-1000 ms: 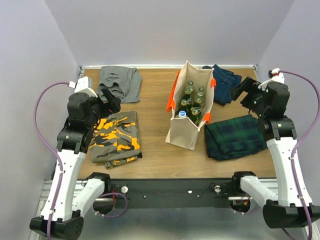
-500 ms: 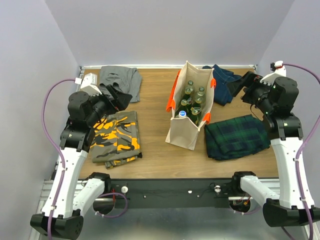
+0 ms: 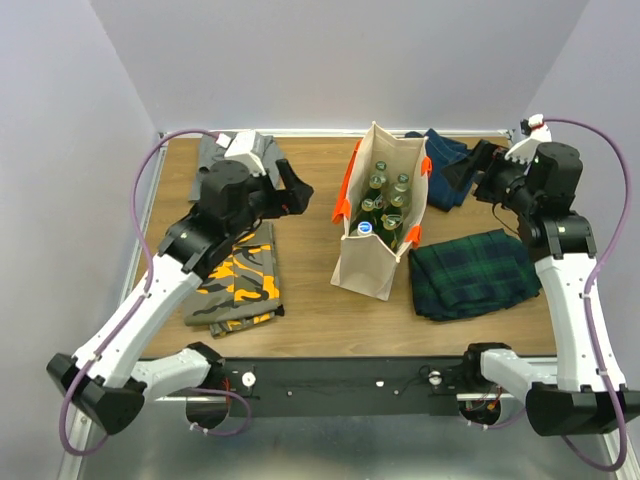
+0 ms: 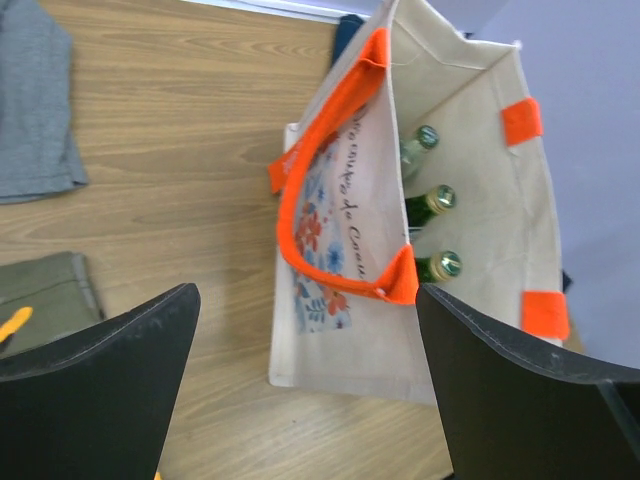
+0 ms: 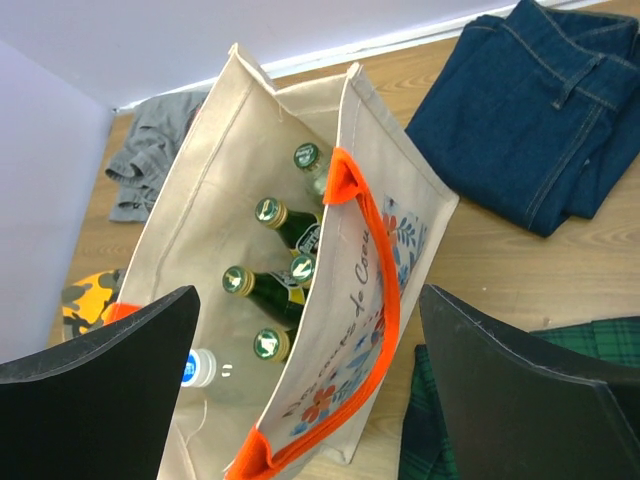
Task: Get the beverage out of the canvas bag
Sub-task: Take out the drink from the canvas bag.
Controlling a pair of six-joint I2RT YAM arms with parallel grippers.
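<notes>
Left arm has swung inward from over the camouflage garment (image 3: 240,285) toward the canvas bag (image 3: 372,258) since the earlier frame; I note the right arm has only turned slightly.

Top view: left claw (image 3: 292,195) has its fingers apart and empty, aimed at the bag's side; right claw (image 3: 468,170) is likewise apart and empty, above the jeans (image 3: 452,155); the bag stands upright mid-worktop (image 3: 310,300), mouth open.

Left wrist: stiff cream weave with a floral print; an orange webbing handle (image 4: 300,200) droops down the wall; capped bottle necks show inside.

Right wrist: green glass bottles (image 5: 262,285) stand packed upright, metal caps up; a clear bottle (image 5: 200,372) with a blue cap sits at the near end; I judge the boxy walls keep them erect, favouring a lift straight up.
</notes>
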